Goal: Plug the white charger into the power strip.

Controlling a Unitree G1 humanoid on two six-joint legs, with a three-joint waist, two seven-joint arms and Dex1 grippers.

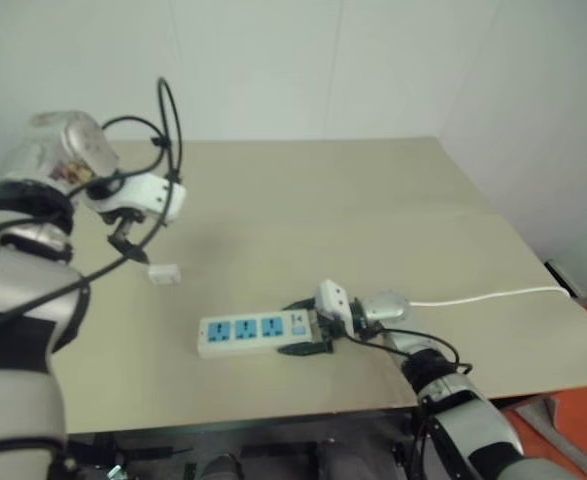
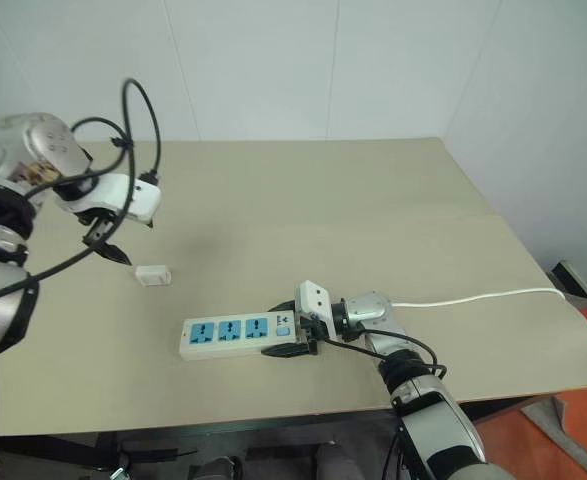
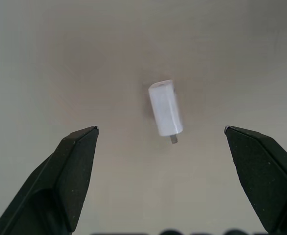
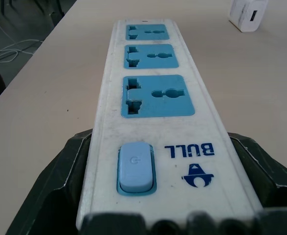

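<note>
Left wrist view: left gripper [image 3: 160,147] spread above white charger [image 3: 165,107]; right gripper [image 4: 158,161] clamps power strip [image 4: 153,88].

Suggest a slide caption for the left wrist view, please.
Open left gripper poised above the white charger lying on the table.

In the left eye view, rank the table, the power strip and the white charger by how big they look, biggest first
1. The table, by far the largest.
2. The power strip, a long bar held at its switch end by the right gripper.
3. The white charger, smallest, lying below the open left gripper.
</note>
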